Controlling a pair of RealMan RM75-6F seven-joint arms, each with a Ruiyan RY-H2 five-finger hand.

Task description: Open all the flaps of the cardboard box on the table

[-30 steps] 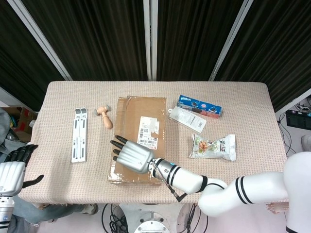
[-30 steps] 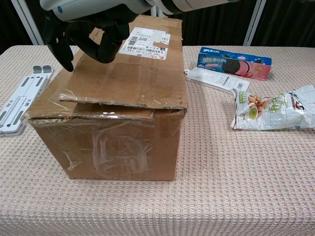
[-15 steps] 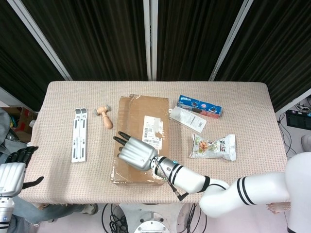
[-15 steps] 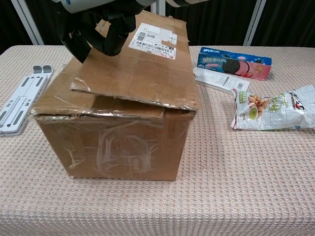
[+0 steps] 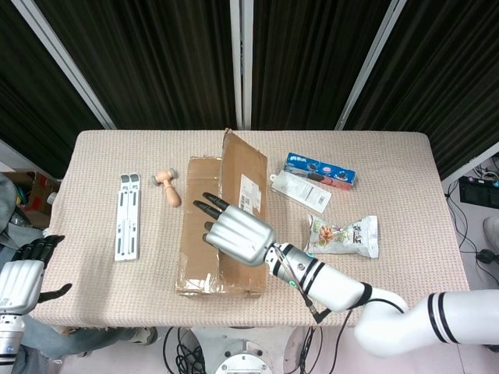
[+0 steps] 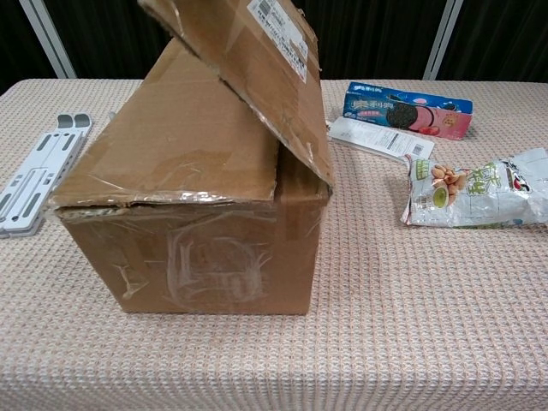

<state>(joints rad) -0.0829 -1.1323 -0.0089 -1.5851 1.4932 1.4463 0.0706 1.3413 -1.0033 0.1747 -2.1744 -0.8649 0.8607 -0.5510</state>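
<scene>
The cardboard box (image 5: 201, 241) stands in the middle of the table (image 5: 405, 288). Its right top flap (image 5: 243, 175) is swung up steeply, label side facing right. In the chest view that flap (image 6: 257, 60) rises above the box (image 6: 197, 231), while the left flap (image 6: 180, 128) still lies flat on top. My right hand (image 5: 238, 234) hovers over the box beside the raised flap, fingers partly curled and pointing left, holding nothing. Whether it touches the flap is unclear. My left hand (image 5: 25, 273) hangs off the table's front left corner, empty. Neither hand shows in the chest view.
A white folding stand (image 5: 127, 214) and a small wooden hammer (image 5: 168, 187) lie left of the box. To its right are a blue cookie pack (image 5: 320, 170), a white packet (image 5: 300, 191) and a snack bag (image 5: 343, 236).
The right flap has swung from lying nearly flat to standing steeply up. My right hand rose with it and left the chest view. The left hand stayed put.
</scene>
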